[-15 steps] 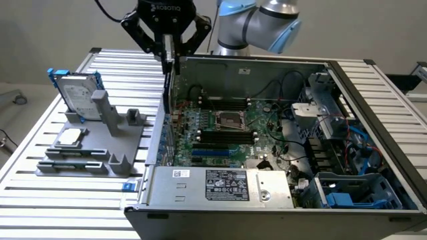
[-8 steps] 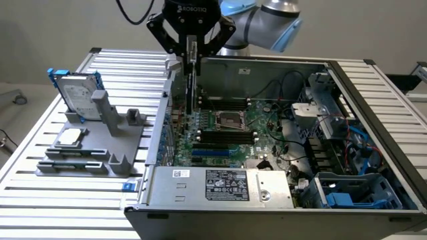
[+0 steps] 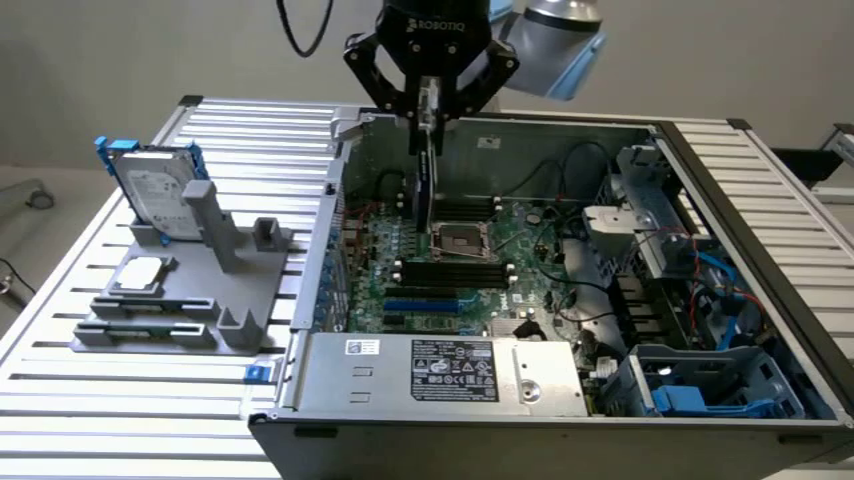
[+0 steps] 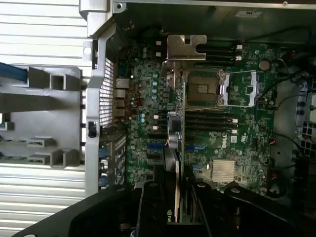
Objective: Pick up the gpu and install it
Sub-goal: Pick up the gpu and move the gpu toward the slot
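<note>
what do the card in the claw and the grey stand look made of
The card looks like dark circuit board, likely fibreglass, with a shiny bent sheet-metal bracket. The stand looks like matte grey plastic: dull, even surface.
</note>
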